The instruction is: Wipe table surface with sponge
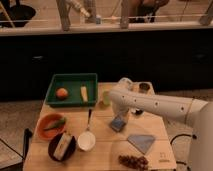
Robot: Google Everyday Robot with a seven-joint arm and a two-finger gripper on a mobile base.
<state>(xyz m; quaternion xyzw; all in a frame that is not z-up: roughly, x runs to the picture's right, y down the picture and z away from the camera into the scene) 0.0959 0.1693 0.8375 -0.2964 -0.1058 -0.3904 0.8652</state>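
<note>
Near the front of the tabletop (106, 152), a white bowl (86, 141) and a blue-grey cloth (141, 143) were set to either side. Strokes were judged best kept between them. Just beyond, the sponge (117, 123) lay mid-table, with the end effector (121, 114) directly over it. Even downward pressure and short, flat passes were judged advisable. Whether the end effector was spread or clamped on the sponge could not be told, as the wrist masked it. Farther back, the green tray's (55, 85) contents were hard to identify.

A dark wall (60, 55) runs behind, pale railing (150, 19) above, grey floor (17, 117) below.
</note>
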